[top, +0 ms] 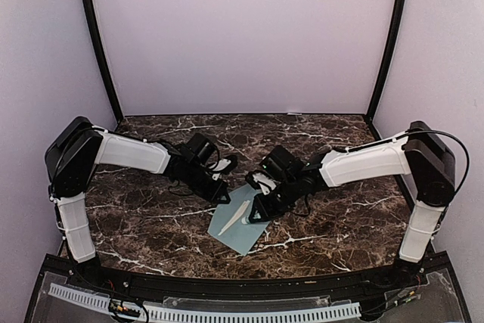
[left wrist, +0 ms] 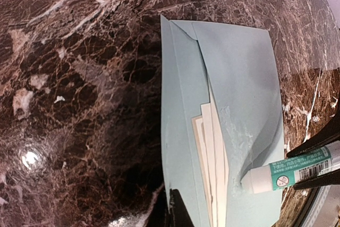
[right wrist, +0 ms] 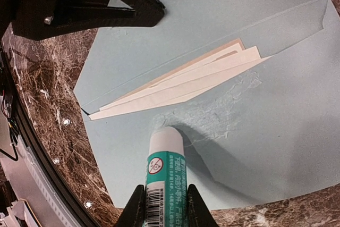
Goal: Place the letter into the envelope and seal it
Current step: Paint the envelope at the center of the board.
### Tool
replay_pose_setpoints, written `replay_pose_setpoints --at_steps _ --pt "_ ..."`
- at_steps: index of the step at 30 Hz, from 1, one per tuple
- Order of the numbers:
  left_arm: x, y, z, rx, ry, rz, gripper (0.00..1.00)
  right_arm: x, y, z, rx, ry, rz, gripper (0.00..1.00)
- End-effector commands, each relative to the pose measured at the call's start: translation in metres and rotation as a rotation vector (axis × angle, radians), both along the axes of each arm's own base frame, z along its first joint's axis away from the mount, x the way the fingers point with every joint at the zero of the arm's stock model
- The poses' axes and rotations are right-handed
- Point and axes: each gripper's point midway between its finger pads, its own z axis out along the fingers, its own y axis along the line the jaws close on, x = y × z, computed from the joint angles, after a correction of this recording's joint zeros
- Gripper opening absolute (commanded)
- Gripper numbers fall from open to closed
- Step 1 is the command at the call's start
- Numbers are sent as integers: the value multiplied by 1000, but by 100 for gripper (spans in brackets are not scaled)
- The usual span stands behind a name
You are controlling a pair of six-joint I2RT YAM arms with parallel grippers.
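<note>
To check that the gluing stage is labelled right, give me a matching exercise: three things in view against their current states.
1. pale blue paper envelope
2. white-and-green glue stick
3. cream folded paper letter

A. gripped in the right jaws, tip on the pocket front
B. partly tucked in the pocket, edges showing
C. flat on the dark marble table, flap open

Pairs: 1-C, 2-A, 3-B

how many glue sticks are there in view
1. The glue stick is held in the right gripper, its white tip down on the envelope's pocket front beside a glue smear. No other shows, though the arms hide some table.
</note>
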Motion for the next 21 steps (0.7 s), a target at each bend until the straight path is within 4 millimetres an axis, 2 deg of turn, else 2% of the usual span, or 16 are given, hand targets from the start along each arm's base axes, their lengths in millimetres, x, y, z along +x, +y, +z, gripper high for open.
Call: replay_pose_setpoints --at_steps 1,6,14,21 --pt "-1 -2 2 5 2 -9 0 4 -17 -10 -95 14 -72 0" --pt "0 -2 4 2 -3 -10 0 27 -30 -5 -91 -11 -146 0" --pt "-1 -2 3 1 -3 -11 0 53 -49 -9 -114 -44 -198 0" --pt "-1 -2 3 2 -5 -12 0 66 -47 -7 -107 -63 -196 0"
